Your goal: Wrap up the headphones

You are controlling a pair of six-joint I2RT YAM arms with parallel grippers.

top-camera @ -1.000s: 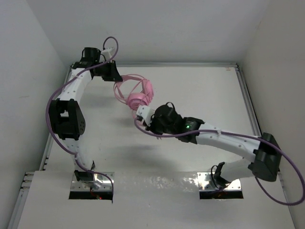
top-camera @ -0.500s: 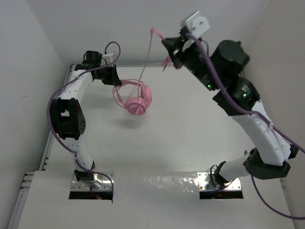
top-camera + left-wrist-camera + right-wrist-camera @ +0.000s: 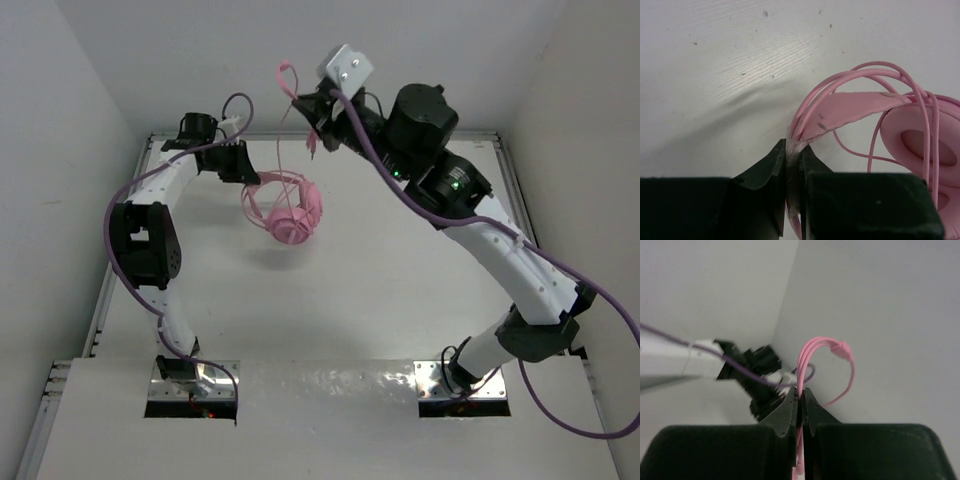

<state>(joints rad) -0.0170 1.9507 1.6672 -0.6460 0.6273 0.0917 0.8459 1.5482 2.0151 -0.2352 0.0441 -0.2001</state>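
The pink headphones [image 3: 290, 215] hang above the back of the table, earcups [image 3: 925, 140] folded together, with cable turns looped over the headband [image 3: 855, 110]. My left gripper [image 3: 243, 172] is shut on the middle of the headband. My right gripper [image 3: 312, 118] is raised high above the table and shut on the thin pink cable [image 3: 812, 352], which loops above the jaws with a plug [image 3: 842, 350] at its top. From the right gripper the cable [image 3: 285, 150] hangs down to the headphones.
White walls close in the table at the back, left and right. Purple robot cables [image 3: 400, 190] run along both arms. The left arm [image 3: 150, 230] stretches along the left edge. Two metal base plates [image 3: 190, 385] sit at the near edge.
My right arm rose from beside the headphones to high above the table, pulling the cable up, then swung left toward the back corner. My left gripper kept its hold; the headphones barely moved.
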